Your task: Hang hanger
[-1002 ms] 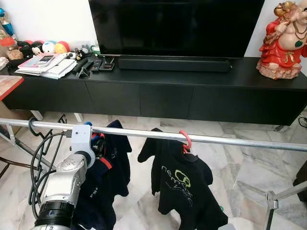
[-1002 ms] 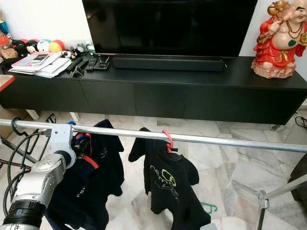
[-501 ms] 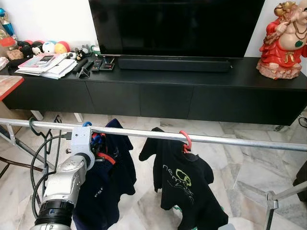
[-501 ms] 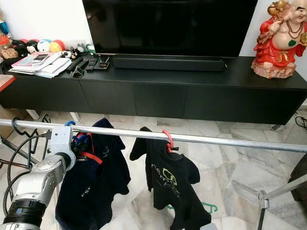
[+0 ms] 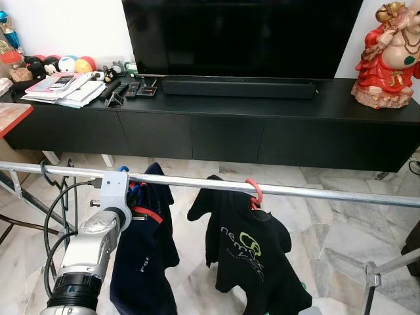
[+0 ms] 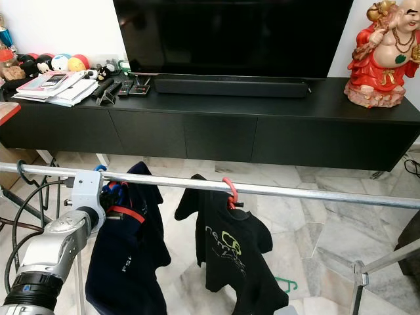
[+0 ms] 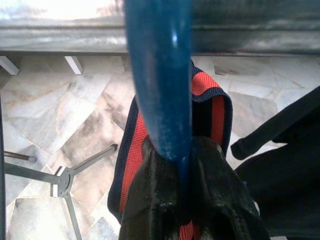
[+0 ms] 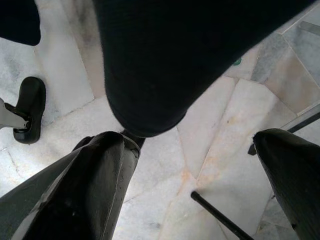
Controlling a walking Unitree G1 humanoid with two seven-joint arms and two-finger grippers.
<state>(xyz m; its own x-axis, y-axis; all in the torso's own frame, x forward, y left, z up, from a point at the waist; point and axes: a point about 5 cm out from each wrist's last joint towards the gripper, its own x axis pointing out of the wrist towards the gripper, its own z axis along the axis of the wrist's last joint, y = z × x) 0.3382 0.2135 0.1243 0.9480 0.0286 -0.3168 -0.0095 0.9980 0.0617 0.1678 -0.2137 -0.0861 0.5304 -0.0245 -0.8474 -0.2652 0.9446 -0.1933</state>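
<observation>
A blue hanger (image 7: 159,75) carries a navy shirt (image 5: 141,262) with a red collar. Its hook lies over the silver rail (image 5: 295,191) near the rail's left end. My left gripper (image 7: 182,150) is shut on the hanger's neck just under the rail, behind the white wrist mount (image 5: 113,190). Further right on the rail, a red hanger (image 5: 254,190) holds a black shirt (image 5: 252,256) with a green logo. My right gripper (image 8: 200,150) is open below that black shirt's hem, above the marble floor.
A long black TV console (image 5: 262,125) with a television (image 5: 243,36) stands behind the rail. A red statue (image 5: 387,52) sits at its right end, papers and toys (image 5: 62,85) at its left. Rack legs (image 5: 387,266) and black cables (image 5: 56,216) flank the shirts.
The navy shirt has dropped from a bunched shape and now hangs straight and narrow. The black shirt has swung slightly. My left gripper stays at the rail.
</observation>
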